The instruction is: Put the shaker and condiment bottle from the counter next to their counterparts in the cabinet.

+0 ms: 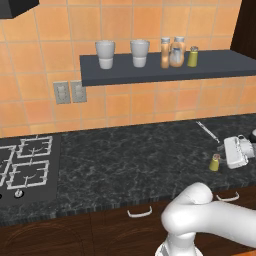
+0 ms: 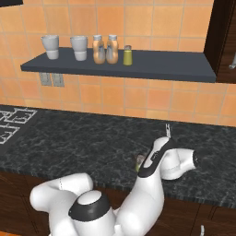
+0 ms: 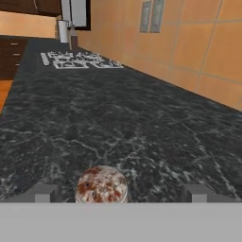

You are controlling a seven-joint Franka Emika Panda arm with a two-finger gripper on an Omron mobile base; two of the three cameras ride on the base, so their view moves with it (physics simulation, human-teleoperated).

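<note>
The shaker (image 1: 214,162) stands upright on the counter (image 1: 125,155), right in front of the gripper (image 3: 118,194) and between its spread fingers (image 3: 43,194), which lie level with its top and do not touch it; the gripper is wide open and holds nothing. High above and away from the gripper, on the cabinet (image 1: 150,70), stand the slim condiment bottle (image 1: 165,52), a fat bottle (image 1: 177,52), a second shaker (image 1: 193,56) and two cups (image 1: 105,54).
</note>
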